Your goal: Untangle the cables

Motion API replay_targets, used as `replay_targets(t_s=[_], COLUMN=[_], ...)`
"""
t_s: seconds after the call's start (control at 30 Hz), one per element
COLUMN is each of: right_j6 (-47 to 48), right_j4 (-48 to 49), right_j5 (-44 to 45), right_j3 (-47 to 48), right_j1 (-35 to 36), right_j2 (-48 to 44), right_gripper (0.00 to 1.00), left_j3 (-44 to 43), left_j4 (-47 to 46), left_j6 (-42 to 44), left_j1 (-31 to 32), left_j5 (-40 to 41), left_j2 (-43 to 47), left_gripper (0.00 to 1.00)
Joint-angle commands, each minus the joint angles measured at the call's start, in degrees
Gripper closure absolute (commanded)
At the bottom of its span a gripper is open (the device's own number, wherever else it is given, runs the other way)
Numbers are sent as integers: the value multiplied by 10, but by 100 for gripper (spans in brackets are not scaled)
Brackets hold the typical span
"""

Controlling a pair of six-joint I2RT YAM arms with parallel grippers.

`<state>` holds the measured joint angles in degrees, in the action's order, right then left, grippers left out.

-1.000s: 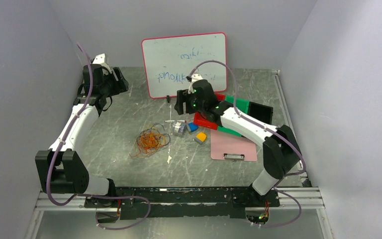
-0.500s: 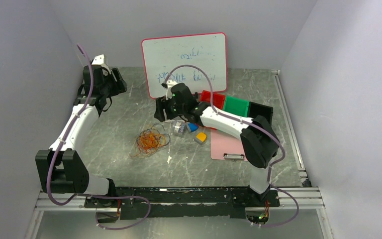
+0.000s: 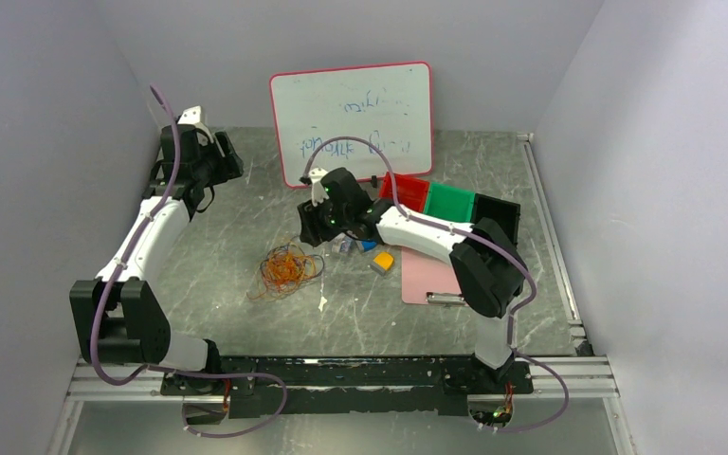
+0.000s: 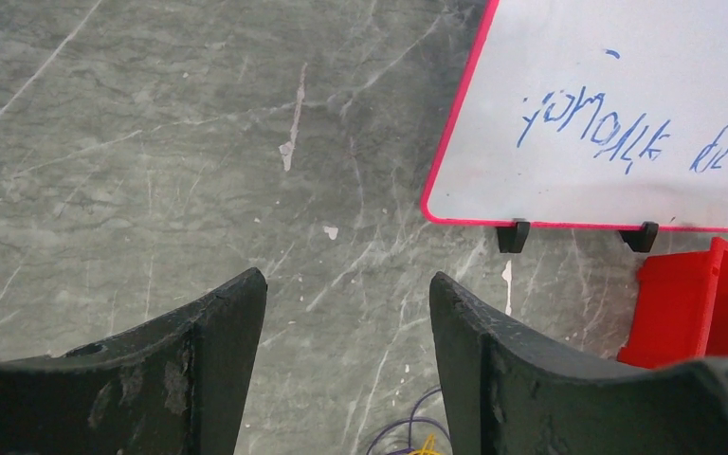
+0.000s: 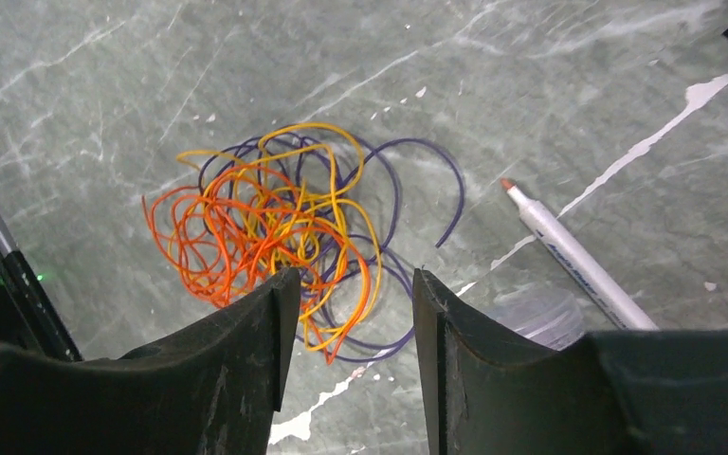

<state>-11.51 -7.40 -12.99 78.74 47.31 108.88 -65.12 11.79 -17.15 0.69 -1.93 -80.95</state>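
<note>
The cables (image 3: 287, 268) lie in one loose tangle of orange, yellow and dark purple loops on the grey table. In the right wrist view the cables (image 5: 280, 218) sit just ahead of the fingertips. My right gripper (image 3: 311, 227) (image 5: 353, 284) is open and empty, hanging just right of and behind the tangle. My left gripper (image 3: 230, 161) (image 4: 346, 284) is open and empty, far back at the left near the whiteboard. A bit of purple and yellow cable (image 4: 417, 438) shows at the bottom of the left wrist view.
A whiteboard (image 3: 352, 121) stands at the back. A white marker (image 5: 569, 251) and a clear round lid (image 5: 536, 318) lie right of the tangle. Red (image 3: 406, 191), green (image 3: 451, 202) and black (image 3: 498, 214) bins, small blue (image 3: 368, 245) and yellow (image 3: 383, 261) blocks, and a pink clipboard (image 3: 439, 281) sit to the right.
My right arm has swung left and down from near the bins toward the tangle. The left arm and the cables have stayed still.
</note>
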Motion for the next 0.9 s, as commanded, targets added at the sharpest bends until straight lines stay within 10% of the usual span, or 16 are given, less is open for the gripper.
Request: replay_targets(t_s=[0.0,0.87], right_j6=[21,-5], right_j4=[2,86], right_j5=[-42,-83], right_j3=[-5,22], right_j1=[6,13], right_j2=[6,114], right_gripper=[50,58], left_j3=[3,7], left_j4=[-23,-28], left_j6=[-3,-9], left_j1=[-5,-6], left_j5=[-31,-50], left_j2=[-7,-12], left_gripper=[32,33])
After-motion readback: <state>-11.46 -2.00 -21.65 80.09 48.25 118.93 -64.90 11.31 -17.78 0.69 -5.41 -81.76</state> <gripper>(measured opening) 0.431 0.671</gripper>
